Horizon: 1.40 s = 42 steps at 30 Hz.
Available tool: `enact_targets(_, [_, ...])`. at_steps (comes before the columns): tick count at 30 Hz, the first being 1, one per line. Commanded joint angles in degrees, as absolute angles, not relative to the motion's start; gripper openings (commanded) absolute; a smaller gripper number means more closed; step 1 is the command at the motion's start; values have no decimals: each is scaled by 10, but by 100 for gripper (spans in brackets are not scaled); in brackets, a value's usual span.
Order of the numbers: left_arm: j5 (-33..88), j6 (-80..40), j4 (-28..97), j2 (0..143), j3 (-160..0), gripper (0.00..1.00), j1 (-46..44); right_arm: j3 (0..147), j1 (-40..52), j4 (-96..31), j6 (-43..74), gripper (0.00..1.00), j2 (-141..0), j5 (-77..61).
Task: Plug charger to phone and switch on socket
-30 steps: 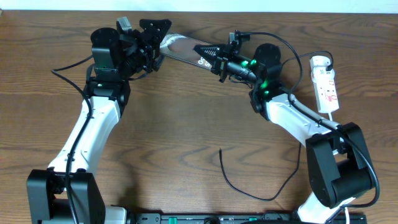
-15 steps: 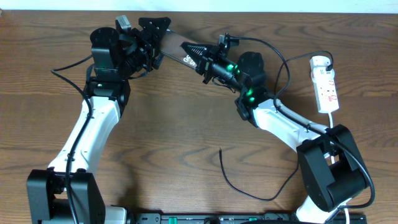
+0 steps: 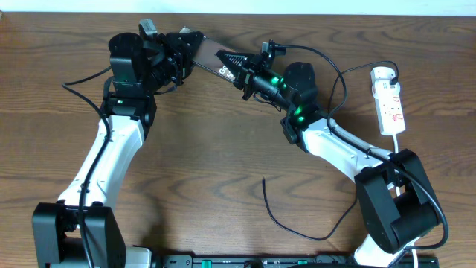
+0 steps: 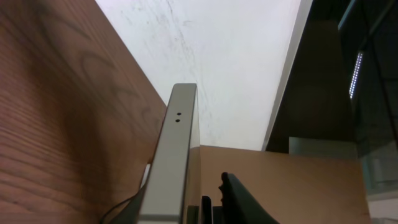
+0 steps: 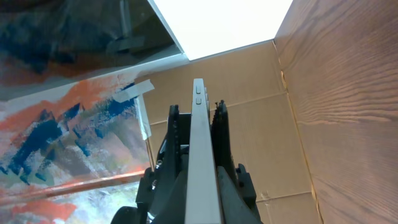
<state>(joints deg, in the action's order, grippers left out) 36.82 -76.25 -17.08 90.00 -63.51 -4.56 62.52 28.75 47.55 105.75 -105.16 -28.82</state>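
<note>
Two sets of fingers meet on one thing: the phone (image 3: 210, 52), held up off the counter (image 3: 223, 149) near its far edge. The right fingers (image 3: 239, 62) are clamped tight on the phone's right end; the right wrist cam shows the slab edge-on w/ a dark finger pressed against each face. The left fingers (image 3: 186, 39) sit at the phone's opposite end. From overhead they overlap that end, and the left wrist cam shows the phone's pale edge (two small dots on it) just beside one dark finger, but can't tell whether they actually pinch it or only stand close around it. The phone lies at a slant between the two arms, left end farther back, w/ white lettering visible near the right fingers. Well apart from it, the charger (image 3: 266, 199) lies loose on the counter's near side as a thin black curve, its free tip pointing toward the far edge and not touching anything. The socket (image 3: 390, 100) lies flat at the far right, beside the right arm, w/ red markings showing.
</note>
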Motion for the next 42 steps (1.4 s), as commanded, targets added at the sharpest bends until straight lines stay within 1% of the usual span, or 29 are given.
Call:
enact_targets(1, [371, -753, -175, 894, -636, 19, -46, 630, 293, 484, 1060, 1, -1045, -293])
enact_targets(2, [371, -753, -175, 894, -636, 12, -46, 630, 293, 484, 1060, 1, -1045, -295])
enact_targets(3, [371, -752, -175, 894, -636, 8, -46, 630, 293, 484, 1060, 1, -1045, -295])
enact_targets(14, [371, -746, -175, 894, -636, 7, -46, 630, 293, 484, 1060, 1, -1045, -295])
enact_targets(17, [371, -744, -175, 894, -636, 7, -46, 630, 293, 484, 1060, 8, -1045, -295])
enact_targets(18, [371, -742, -175, 894, -636, 7, -46, 630, 293, 484, 1060, 12, -1045, -295])
enact_targets(20, [371, -742, -175, 894, -636, 7, -46, 630, 293, 484, 1060, 24, -1045, -295])
enact_targets(21, [371, -742, -175, 894, -636, 8, -45, 630, 293, 484, 1060, 44, -1045, -296])
enact_targets(22, [371, -742, -175, 894, -636, 7, -45, 630, 293, 484, 1060, 56, -1045, -295])
enact_targets(23, [371, -742, -175, 894, -636, 7, -44, 630, 293, 484, 1060, 74, -1045, -295])
enact_targets(25, [371, -742, -175, 894, -636, 7, -41, 630, 293, 485, 1060, 96, -1045, -295])
enact_targets(26, [371, -742, -175, 894, -636, 7, -39, 630, 293, 485, 1060, 99, -1045, -295])
enact_targets(34, [391, -742, -175, 894, -636, 7, 3, 630, 289, 487, 1060, 99, -1045, -306])
enact_targets(39, [449, -742, -175, 894, -636, 7, 76, 630, 276, 489, 1056, 99, -1045, -343])
enact_targets(42, [512, -742, -175, 894, -636, 8, 127, 630, 265, 502, 976, 99, -1045, -371])
